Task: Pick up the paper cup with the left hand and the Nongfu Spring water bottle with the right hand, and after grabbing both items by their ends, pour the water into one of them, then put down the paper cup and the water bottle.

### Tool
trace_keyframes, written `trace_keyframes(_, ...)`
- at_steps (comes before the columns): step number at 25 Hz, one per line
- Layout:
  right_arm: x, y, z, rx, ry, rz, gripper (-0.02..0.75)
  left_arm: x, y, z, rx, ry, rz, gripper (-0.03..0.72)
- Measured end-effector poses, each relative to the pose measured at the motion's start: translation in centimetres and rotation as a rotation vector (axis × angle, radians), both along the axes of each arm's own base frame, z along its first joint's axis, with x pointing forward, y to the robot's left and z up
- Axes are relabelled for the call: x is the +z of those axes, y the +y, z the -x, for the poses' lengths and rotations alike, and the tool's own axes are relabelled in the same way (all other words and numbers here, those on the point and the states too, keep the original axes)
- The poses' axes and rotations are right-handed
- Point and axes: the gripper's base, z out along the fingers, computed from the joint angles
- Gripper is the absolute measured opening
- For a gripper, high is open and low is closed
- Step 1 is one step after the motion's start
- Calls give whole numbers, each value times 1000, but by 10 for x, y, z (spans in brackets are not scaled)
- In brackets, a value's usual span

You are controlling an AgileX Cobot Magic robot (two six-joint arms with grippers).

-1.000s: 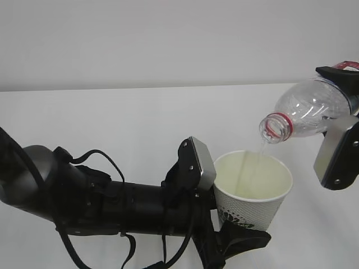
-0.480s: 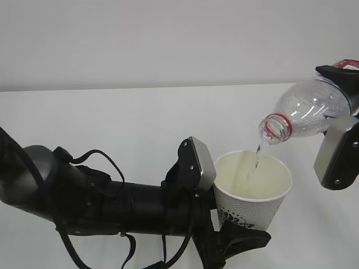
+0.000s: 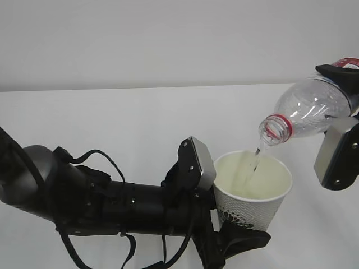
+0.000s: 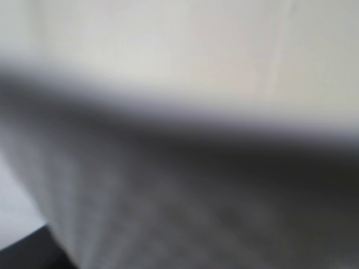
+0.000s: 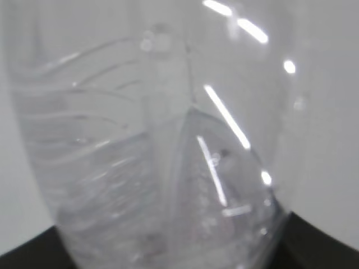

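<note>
**Mid-pour: bottle into cup**

My left pincer (image 3: 224, 210) is clamped round the paper cup (image 3: 252, 193), jaws spread fairly wide to the cup's girth, gripping low on the wall. Cup is upright, off the desk (image 3: 112, 123), at roughly 5 o'clock of the exterior view. Left wrist view is just a blurred cup wall, no use

My right pincer (image 3: 342, 120) is clamped on the Nongfu Spring water bottle (image 3: 305, 115) at its base end, jaws moderately wide to fit the body. Bottle is tipped neck-down toward 8 o'clock, mouth just above the cup rim on the cup's 1 o'clock side. A thin thread of water (image 3: 256, 158) runs from mouth to cup. Right wrist view shows little water left along the low side of the bottle

Step in hand: the pour. My read: it's still under way

Next: roll the right wrist back to bring the bottle upright, hold the cup level meanwhile, then lower both to the desk and release. Risk: drips off the neck missing the rim
</note>
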Motion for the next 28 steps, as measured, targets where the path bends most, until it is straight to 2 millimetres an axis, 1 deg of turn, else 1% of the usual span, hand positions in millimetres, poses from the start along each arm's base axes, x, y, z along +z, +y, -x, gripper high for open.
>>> trace_keyframes(28, 1, 0, 0, 3, -20, 25, 438, 0, 0, 0, 0, 0, -1, 515)
